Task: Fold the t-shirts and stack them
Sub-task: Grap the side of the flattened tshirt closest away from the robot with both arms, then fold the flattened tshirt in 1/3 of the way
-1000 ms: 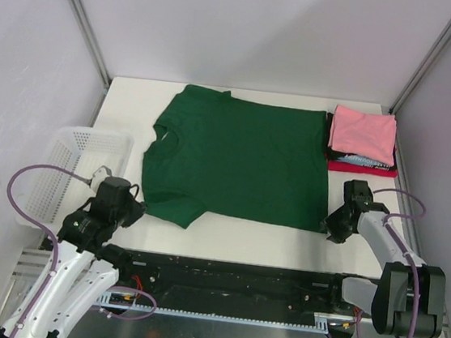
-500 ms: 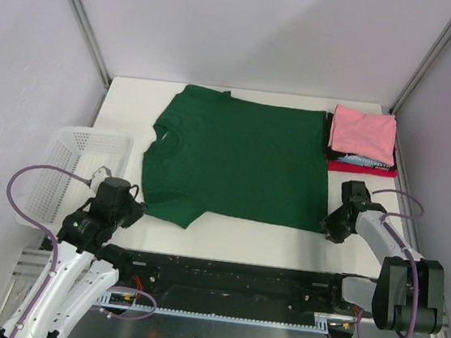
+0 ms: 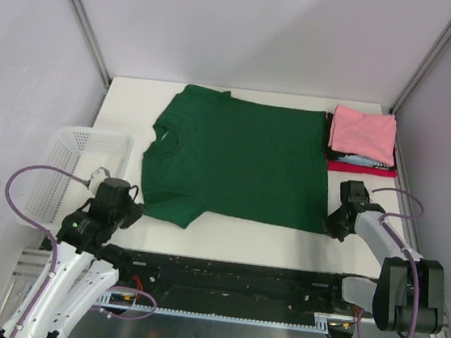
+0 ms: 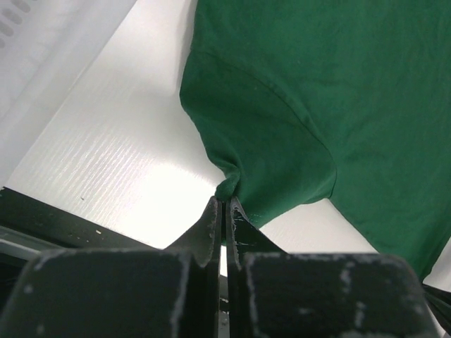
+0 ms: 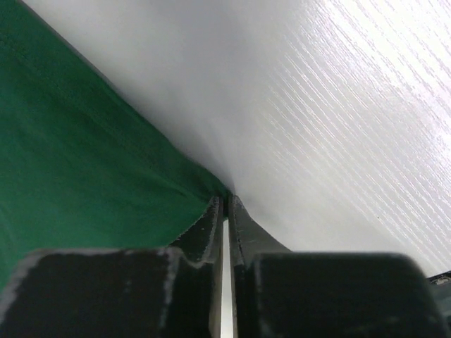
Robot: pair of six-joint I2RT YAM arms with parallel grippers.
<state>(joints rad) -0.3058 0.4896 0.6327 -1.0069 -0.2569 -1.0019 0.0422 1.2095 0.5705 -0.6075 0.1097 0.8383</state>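
Observation:
A dark green t-shirt (image 3: 243,159) lies spread flat on the white table (image 3: 242,235), neck to the left. My left gripper (image 3: 133,211) is shut on the edge of its near sleeve (image 4: 261,148), the cloth bunched at my left gripper's (image 4: 224,201) tips. At the shirt's near right corner (image 5: 84,162), the jaws of my right gripper (image 3: 331,228) stand almost together, with the green hem pinched at the tips (image 5: 225,201). A folded pink t-shirt (image 3: 363,133) tops a stack at the back right, with black (image 3: 330,134) and red (image 3: 362,168) ones beneath.
A white mesh basket (image 3: 70,169) stands off the table's left edge, beside my left arm. Grey walls close in the back and both sides. A black rail (image 3: 229,277) runs along the near edge between the arm bases.
The right gripper's jaws have closed on the shirt's near right corner. The left arm and the shirt have hardly moved.

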